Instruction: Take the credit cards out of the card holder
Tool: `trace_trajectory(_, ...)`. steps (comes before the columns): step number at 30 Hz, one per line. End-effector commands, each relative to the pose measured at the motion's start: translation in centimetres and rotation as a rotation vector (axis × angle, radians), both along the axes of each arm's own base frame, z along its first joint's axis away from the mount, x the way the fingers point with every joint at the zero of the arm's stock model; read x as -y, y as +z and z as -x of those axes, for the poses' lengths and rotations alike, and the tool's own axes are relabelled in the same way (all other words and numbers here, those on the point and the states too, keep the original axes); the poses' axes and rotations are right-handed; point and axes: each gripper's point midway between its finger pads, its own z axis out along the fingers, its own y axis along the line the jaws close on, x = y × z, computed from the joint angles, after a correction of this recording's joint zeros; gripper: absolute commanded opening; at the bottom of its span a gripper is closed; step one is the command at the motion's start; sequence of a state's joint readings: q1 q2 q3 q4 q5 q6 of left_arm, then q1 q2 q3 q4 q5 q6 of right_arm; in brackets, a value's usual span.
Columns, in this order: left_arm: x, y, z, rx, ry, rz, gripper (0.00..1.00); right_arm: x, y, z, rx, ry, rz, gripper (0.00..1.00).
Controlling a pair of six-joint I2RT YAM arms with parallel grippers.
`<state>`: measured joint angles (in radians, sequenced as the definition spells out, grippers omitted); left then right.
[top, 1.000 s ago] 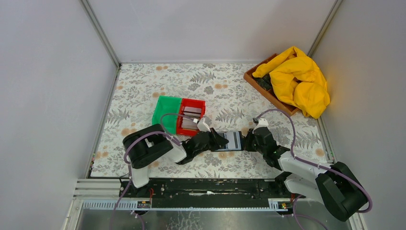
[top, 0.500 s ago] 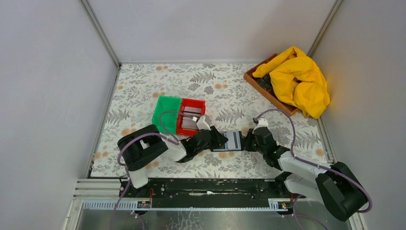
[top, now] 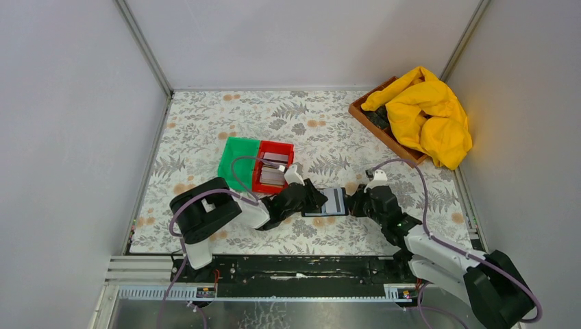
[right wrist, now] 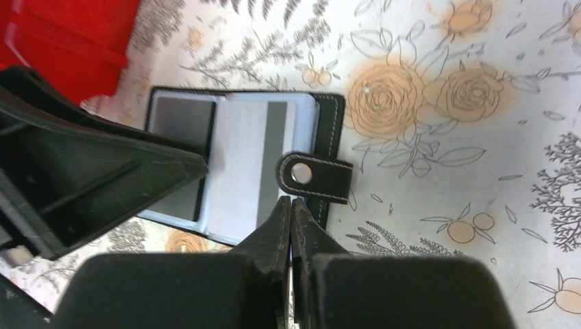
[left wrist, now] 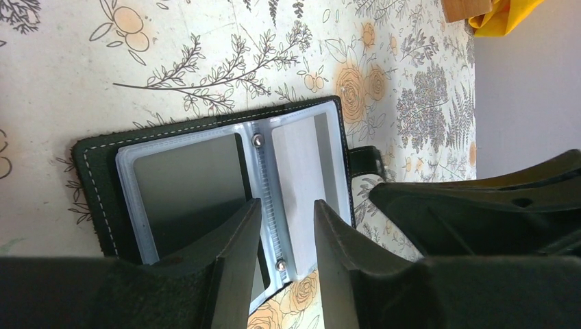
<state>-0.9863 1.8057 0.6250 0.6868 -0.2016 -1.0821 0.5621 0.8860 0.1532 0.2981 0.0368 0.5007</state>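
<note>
The card holder point(top: 329, 203) lies open and flat on the floral tabletop point(top: 226, 120), directly between the 2 pincers. The left pincer point(left wrist: 286, 209) hangs over the holder's ringed spine with its jaws apart and nothing gripped between them, 1 finger above each page. The right pincer point(right wrist: 291, 200) has its jaws pressed together, tips right beside the holder's snap strap point(right wrist: 318, 177). I cannot tell whether they touch the cover.

There is 1 holder, with 2 credit cards point(right wrist: 250, 157) showing in its clear sleeves: 1 dark card point(left wrist: 188, 185) and 1 grey-white card point(left wrist: 301, 164) with a grey stripe. 2 bins stand side by side, touching, just beyond the left pincer: 1 green bin point(top: 236, 161) and 1 red bin point(top: 286, 147). The red one holds grey cards point(top: 273, 177) whose number I cannot tell.
</note>
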Motion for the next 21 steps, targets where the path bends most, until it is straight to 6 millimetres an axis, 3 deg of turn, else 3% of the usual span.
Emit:
trace_trajectory(1, 0.1, -0.5, -0.4, 0.011, -0.005, -0.021, 0.42, -1.4, 0.0, -0.2, -0.003, 0.066, -0.013, 0.00)
trace_trajectory(21, 2.3, 1.5, 0.3, 0.033, -0.088, 0.116, 0.38, -2.0, -2.3, 0.4, -0.120, 0.090, 0.006, 0.00)
